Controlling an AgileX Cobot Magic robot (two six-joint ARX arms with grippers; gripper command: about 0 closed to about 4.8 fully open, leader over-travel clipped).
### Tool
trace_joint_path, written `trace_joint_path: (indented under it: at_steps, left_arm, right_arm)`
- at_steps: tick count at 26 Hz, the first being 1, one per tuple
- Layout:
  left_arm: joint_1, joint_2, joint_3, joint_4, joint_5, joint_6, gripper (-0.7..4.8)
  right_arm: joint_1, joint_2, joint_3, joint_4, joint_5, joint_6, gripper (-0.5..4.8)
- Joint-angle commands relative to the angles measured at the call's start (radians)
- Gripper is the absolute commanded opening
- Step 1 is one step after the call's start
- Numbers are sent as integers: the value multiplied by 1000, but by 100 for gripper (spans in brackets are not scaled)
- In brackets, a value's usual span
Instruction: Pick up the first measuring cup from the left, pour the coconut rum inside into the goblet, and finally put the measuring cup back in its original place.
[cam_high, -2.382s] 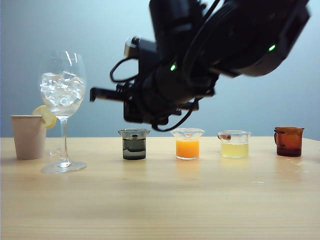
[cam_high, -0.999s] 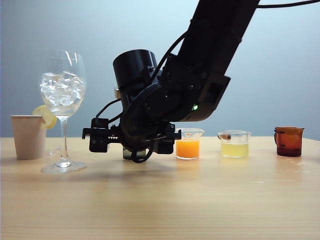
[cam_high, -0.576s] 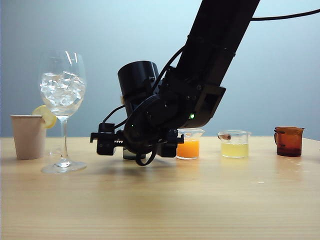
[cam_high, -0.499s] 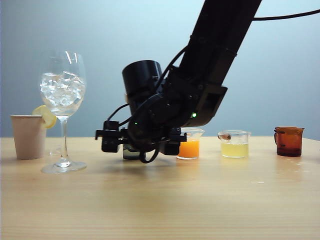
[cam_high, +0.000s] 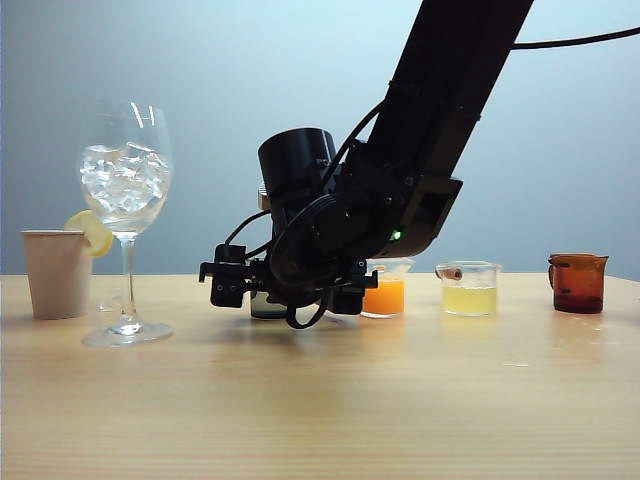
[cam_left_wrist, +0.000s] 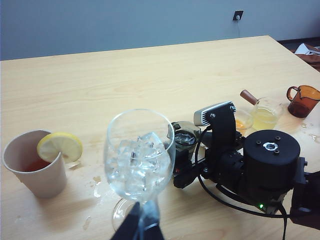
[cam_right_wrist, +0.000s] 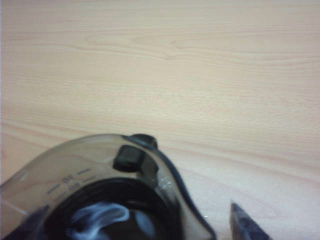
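Note:
The smoky grey measuring cup stands on the table between my right gripper's open jaws. One dark fingertip stays clear of its spouted rim. The coconut rum looks dark inside it. From the exterior, my right gripper hangs low over the table and hides nearly all of the measuring cup. The goblet, full of ice, stands upright to the left. In the left wrist view, my left gripper hangs shut in front of the goblet, holding nothing. Beyond it are the measuring cup and the right gripper.
A beige paper cup with a lemon slice stands left of the goblet. Right of the measuring cup are a cup of orange liquid, a cup of pale yellow liquid and an amber-brown cup. The right arm slants over the middle.
My right arm has come down from above the cups. Its open gripper has slid right along the table until it straddles the measuring cup. The cup of orange liquid has shifted slightly right; the goblet and the other cups have not moved.

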Motion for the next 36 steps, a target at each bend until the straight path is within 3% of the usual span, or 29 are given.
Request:
trace_joint_path:
  at_steps: [1,7,8,10,12,30,36]
  left_arm:
    - [2,-2,3,10,3,4,-3]
    - [2,-2,3,10,3,4,-3]
    - [2,-2,3,10,3,4,-3]
    - [2,-2,3,10,3,4,-3]
    - [2,-2,3,10,3,4,-3]
    - [2,-2,3,10,3,4,-3]
    - [2,-2,3,10,3,4,-3]
  right_arm:
    - [1,-1,4,20,-8,4,479]
    - [2,2,4,20,-16,4,464]
    - [2,2,4,20,-16,4,442]
    - [2,2,4,20,-39,4,313]
    - [2,2,4,21,-40,4,259]
    - [10,-52,19,14,-79,-88,236]
    - [10,-154,19,-61,-103,-127,236]
